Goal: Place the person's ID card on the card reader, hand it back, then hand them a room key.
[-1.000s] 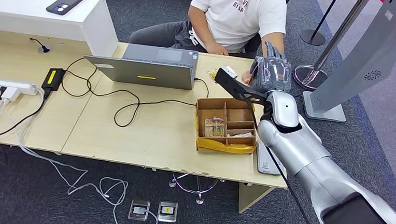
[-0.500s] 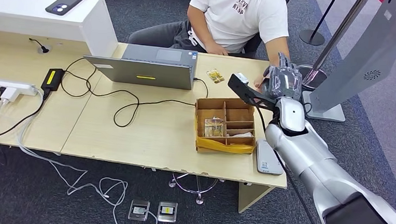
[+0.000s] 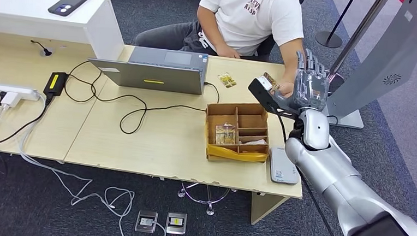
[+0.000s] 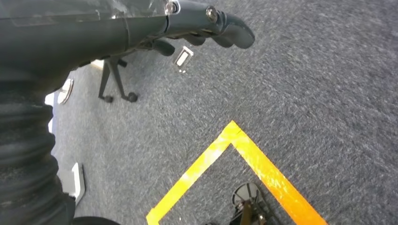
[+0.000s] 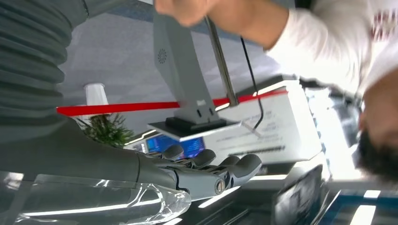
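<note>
The robot's silver right hand (image 3: 308, 87) is up by the far right table edge with its fingers (image 5: 244, 165) spread and holding nothing, close to the person's hand (image 3: 282, 88), which holds a small yellowish ID card (image 3: 268, 80). The left hand (image 4: 206, 23) hangs over grey carpet, fingers nearly straight, empty. The person's white T-shirt (image 3: 256, 17) has red letters too blurry to read; a flat grey card reader (image 3: 283, 166) lies beside the brown cardboard tray (image 3: 237, 132).

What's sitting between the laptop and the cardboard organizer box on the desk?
In the head view, a black cable loops across the bare desk between the laptop and the cardboard box; a small yellow card also lies there, by the laptop's right side.
</note>
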Motion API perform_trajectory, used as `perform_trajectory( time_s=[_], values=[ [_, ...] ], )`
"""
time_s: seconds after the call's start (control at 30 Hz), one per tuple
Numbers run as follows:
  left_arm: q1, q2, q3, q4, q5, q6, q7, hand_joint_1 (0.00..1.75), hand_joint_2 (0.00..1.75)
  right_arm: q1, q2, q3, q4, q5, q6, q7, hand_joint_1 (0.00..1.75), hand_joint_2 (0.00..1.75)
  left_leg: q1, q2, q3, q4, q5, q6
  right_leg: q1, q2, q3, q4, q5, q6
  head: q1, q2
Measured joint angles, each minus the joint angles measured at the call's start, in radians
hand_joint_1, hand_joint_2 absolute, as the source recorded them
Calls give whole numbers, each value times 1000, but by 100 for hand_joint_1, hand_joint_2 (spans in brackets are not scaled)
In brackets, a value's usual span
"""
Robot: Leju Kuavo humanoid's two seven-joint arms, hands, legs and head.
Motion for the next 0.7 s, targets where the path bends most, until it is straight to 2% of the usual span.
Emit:
perform_trajectory(
  time_s=[0.07,0.13,0.2,0.3,0.43,0.53,0.7],
  values=[
    [1,-2,0,0,27,13,-9,0,175,61,-56,-31,-85,42,-53,56,0,175,0,-4,1,0,0,0,0,-3,2,-1,0,0,0,0],
    [4,-4,0,0,48,21,-19,0,175,136,-126,-76,-199,76,-62,100,0,175,0,-7,-1,0,0,0,0,-6,3,-1,-1,0,1,0],
    [7,-5,0,0,61,23,-23,0,175,196,-183,-122,-295,101,-64,119,0,175,0,-5,-2,0,0,1,-1,-4,2,-1,0,0,1,0],
    [8,-6,0,0,101,26,-21,0,175,281,-238,-204,-414,188,-79,138,0,175,-1,0,1,0,-2,1,0,0,1,-2,0,0,0,0],
    [8,-19,0,-2,136,28,-10,0,175,469,-289,-401,-575,155,-86,25,0,175,0,-6,0,0,-3,0,1,-6,4,-2,-1,0,0,0],
    [12,-27,0,-3,150,29,1,0,175,564,-317,-548,-665,136,-86,-19,0,175,0,-6,-1,0,-3,0,1,-5,2,-2,-1,0,0,0],
    [11,-43,0,-14,173,29,19,0,175,720,-300,-840,-751,62,-86,-134,0,175,0,-8,-1,0,-3,0,0,-8,3,-2,-2,0,0,0]
  ],
)
